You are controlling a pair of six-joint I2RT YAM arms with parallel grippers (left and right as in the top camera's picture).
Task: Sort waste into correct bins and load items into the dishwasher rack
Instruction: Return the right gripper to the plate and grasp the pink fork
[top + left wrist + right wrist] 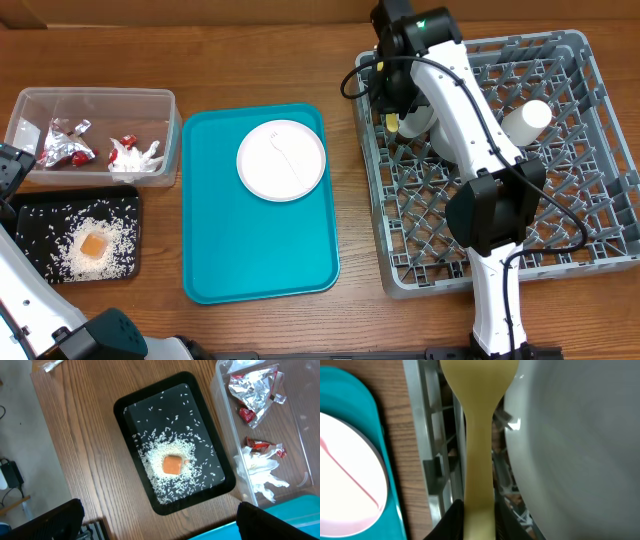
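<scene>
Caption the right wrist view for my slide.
Right gripper holding yellow spoon over the dishwasher rack, teal tray alongside.

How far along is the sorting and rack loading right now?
Done: foil wrappers and napkin sit in the clear tub, rice and orange cube in the black tray, a white cup in the dishwasher rack. In hand: the right tool holds the yellow spoon at the rack. Remaining: the white plate and white fork on the teal tray.

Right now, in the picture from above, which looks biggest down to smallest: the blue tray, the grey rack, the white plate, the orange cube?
1. grey rack
2. teal tray
3. white plate
4. orange cube
None of these look close in size.
</scene>
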